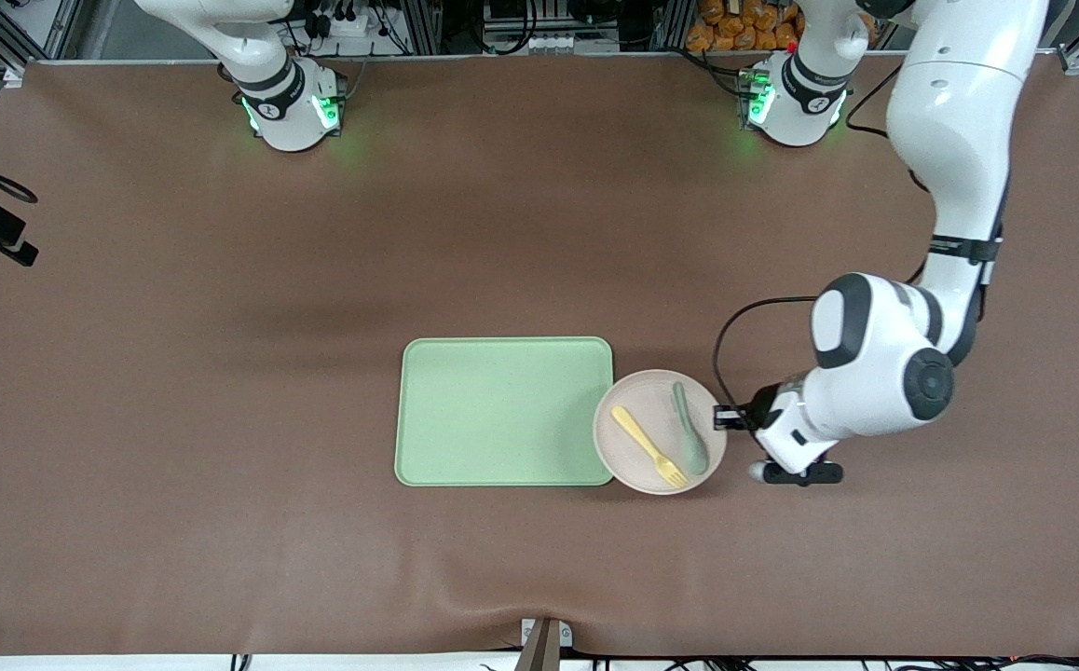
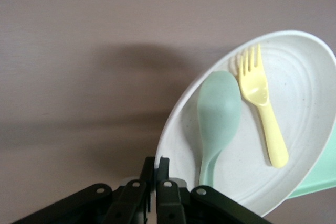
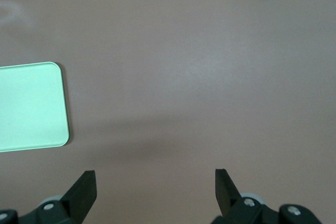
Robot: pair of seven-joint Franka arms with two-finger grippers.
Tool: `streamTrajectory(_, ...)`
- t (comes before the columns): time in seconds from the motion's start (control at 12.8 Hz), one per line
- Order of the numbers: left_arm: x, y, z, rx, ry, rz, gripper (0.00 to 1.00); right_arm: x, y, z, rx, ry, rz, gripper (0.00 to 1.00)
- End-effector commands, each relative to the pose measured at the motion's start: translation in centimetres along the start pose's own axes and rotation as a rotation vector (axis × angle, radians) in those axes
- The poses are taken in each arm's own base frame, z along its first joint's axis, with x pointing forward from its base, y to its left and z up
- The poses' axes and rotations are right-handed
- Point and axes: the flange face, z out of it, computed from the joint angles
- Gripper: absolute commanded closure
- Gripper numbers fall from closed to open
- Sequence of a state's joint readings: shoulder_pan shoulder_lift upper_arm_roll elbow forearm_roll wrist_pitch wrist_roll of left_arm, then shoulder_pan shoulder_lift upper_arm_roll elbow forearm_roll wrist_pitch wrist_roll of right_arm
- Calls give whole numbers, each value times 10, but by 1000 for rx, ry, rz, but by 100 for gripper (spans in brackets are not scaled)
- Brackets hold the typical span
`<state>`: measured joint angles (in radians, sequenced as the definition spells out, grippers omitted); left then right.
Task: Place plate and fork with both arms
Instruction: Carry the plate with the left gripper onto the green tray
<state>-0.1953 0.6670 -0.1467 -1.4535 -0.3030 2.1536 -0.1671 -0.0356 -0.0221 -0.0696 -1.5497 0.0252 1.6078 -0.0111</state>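
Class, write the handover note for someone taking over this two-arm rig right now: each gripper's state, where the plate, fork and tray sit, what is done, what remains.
Left gripper: shut on the plate rim, at the edge toward the left arm's end of the table.
Right gripper: open, holding nothing, above bare table; that arm waits.
Plate: beside the tray, its edge overlapping the tray's rim.
Fork: lies on the plate next to a spoon.
Done: plate gripped.
Left: plate and fork are both not yet placed.
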Motion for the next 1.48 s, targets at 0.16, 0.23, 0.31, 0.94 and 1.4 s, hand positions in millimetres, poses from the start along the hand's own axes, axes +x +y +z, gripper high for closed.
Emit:
streamTrajectory(0.16, -7, 52, 47, -26, 49, -58, 100, -2, 4, -2, 2, -2, 3, 0)
streamTrajectory(0.23, -9, 59, 56, -30, 62, -52, 100, -2, 3, -2, 2, -2, 1, 0)
streamTrajectory(0.31, -13, 69, 62, -29, 74, -43, 100, -2, 3, -2, 2, -2, 1, 0)
streamTrajectory(0.94, -35, 100, 105, -8, 50, 26, 100, -2, 4, -1, 2, -3, 3, 0)
streamTrajectory(1.4, -50, 116, 128, 5, 36, 29, 100, -2, 7, -2, 2, -3, 7, 0)
